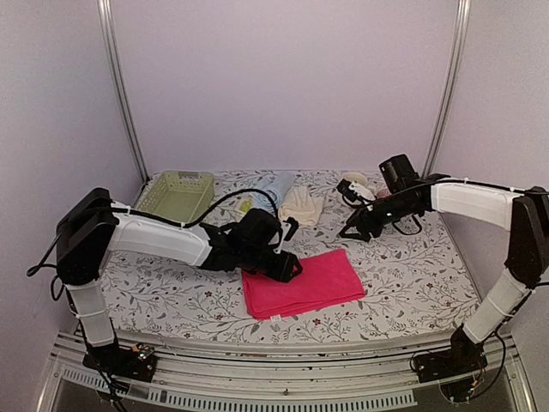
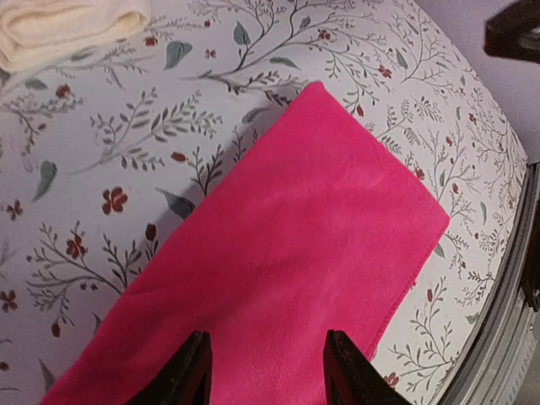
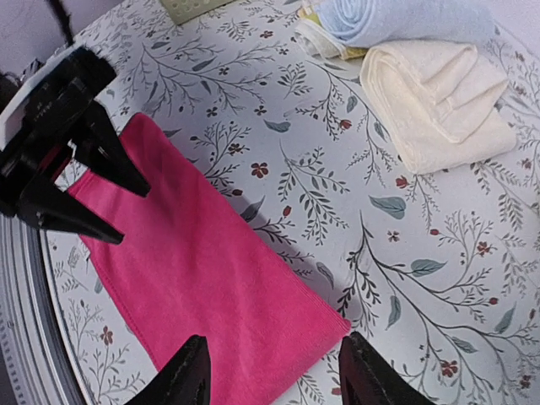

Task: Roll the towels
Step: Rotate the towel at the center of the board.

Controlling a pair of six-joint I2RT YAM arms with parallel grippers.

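Black fingertips [image 2: 196,371] of the left end effector [image 2: 268,375] fill the bottom of its wrist view, spread apart and released. They stand over the hot pink towel [image 2: 287,245], which lies flat on the floral desk [image 1: 412,283]. From above, the pink towel [image 1: 304,283] sits toward 6 o'clock on the desk, and the left end effector [image 1: 287,268] is at its 9 o'clock end. I cannot tell whether the tips touch the cloth.

The pale green mesh basket [image 1: 163,199] stands at 10 o'clock, its mesh floor in plain sight. Only the top view shows it whole.

The right wrist view alone shows the left end effector [image 3: 131,215] from the front, jaws parted above the pink towel [image 3: 194,270]. It also shows the cream-white towel [image 3: 439,93] folded beside the light blue towel [image 3: 405,18] at 12 o'clock, with a pale yellow-green edge [image 3: 316,25] under the blue.

The right end effector [image 1: 350,232] is released too, at 1 o'clock of the pink towel and apart from it.
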